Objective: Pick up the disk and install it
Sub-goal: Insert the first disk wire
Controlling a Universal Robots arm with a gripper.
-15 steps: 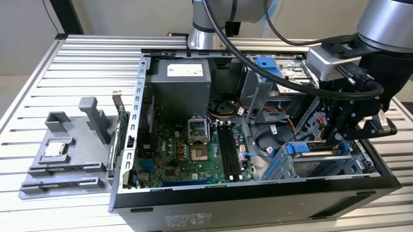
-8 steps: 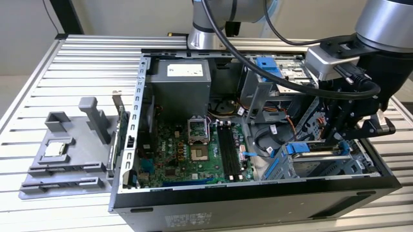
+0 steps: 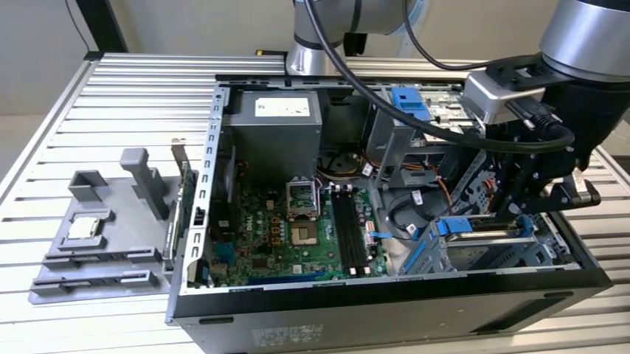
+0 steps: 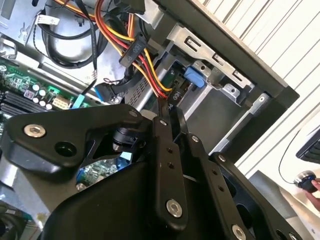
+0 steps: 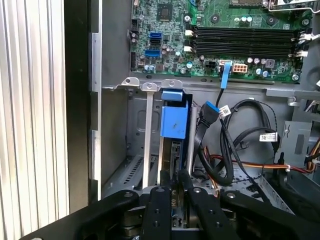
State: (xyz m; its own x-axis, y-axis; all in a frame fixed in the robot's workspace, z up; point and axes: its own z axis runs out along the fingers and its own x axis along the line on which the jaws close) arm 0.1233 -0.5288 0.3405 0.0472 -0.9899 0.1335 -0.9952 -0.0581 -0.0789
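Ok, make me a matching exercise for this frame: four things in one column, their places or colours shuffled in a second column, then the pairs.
Things
1. the disk
2. square chip
3. motherboard
4. gripper

Places and colours
A. on the grey fixture, outside the computer case
B. green, lying flat on the case floor
C. black, closed at a power connector in the drive cage
D. blue-bracketed, standing on edge in the drive cage

Pairs: 1-D, 2-A, 3-B, 4-C
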